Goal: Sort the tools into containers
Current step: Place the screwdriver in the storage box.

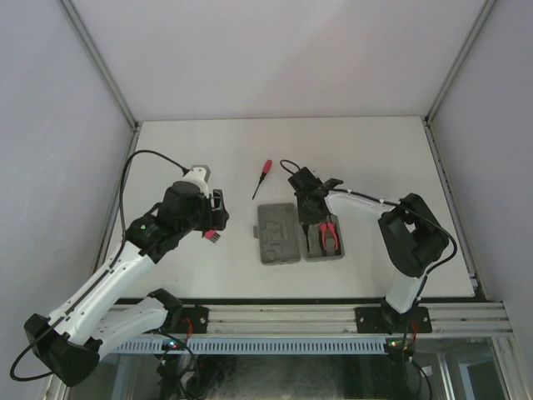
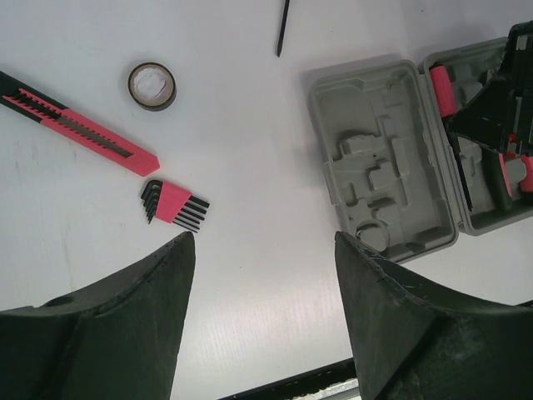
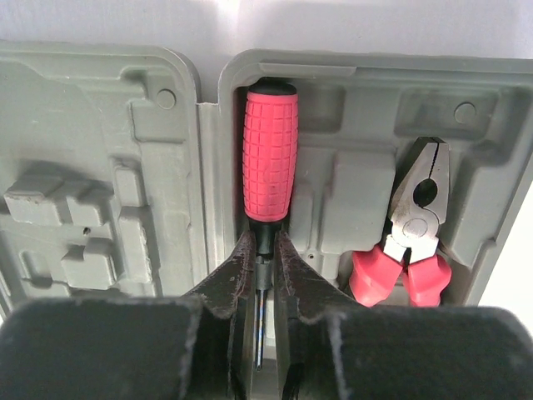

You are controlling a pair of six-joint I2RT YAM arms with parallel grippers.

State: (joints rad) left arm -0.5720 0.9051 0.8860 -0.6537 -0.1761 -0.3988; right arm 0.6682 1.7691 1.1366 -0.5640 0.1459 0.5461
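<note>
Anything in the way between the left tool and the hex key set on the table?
Nothing visible. The hex key set lies on the table just ahead of the open left tool; the cutter and tape ring sit beyond it.

A white worktop (image 1: 400, 150) sits between plain grey walls (image 1: 283, 50), with aluminium posts (image 1: 100, 67) at its far corners, evenly lit.
</note>
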